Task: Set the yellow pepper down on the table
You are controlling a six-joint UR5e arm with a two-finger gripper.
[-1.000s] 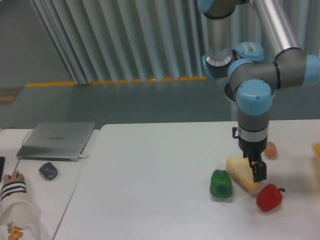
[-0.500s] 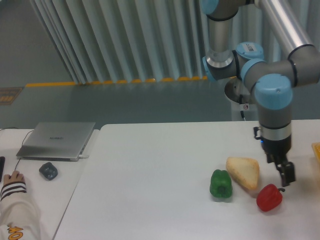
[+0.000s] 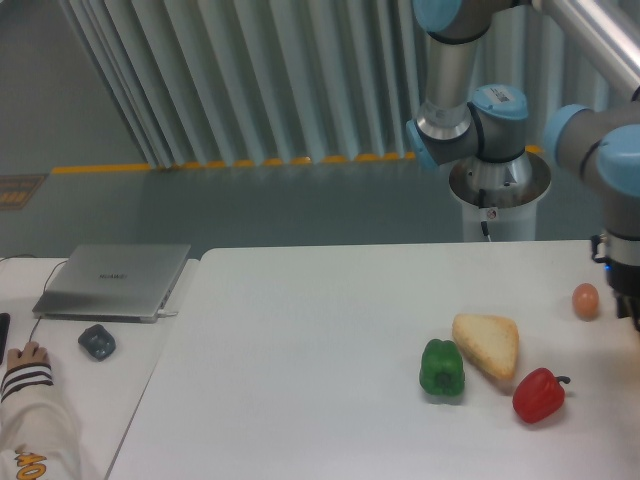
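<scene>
No yellow pepper is showing. On the table (image 3: 300, 360), one green pepper (image 3: 441, 367), one red pepper (image 3: 538, 396), one bread wedge (image 3: 488, 345) and one egg (image 3: 585, 300) are lying. The arm's wrist (image 3: 625, 270) is sitting at the right edge; its gripper is cropped, state unreadable.

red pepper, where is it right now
The red pepper sits on the table's right side near the front, just right of the wedge of bread.

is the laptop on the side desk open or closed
Closed. The laptop lies flat on its desk, lid down, with no screen or keyboard showing.
</scene>
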